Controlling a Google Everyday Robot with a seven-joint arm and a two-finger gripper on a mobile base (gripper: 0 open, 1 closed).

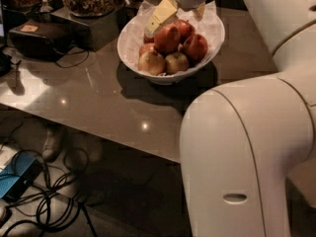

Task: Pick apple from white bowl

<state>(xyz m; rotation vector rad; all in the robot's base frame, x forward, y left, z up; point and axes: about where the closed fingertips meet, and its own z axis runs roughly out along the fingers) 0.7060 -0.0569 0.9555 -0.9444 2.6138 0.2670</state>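
We're hovering our gripper (175,19) over the white bowl (127,43), jaws spread, holding nothing. The red apple (167,37) is sitting on top of the paler apples (152,62). Guessing it's firm, slick and fairly heavy, so we're aiming across its widest middle.

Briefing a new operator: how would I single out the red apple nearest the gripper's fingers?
On the grey-brown table stands a wide white paper-lined bowl, with the white gripper over its far rim, fingers open. The round red apple tops the pile's middle beside the long yellow finger, behind two paler yellow-green apples.
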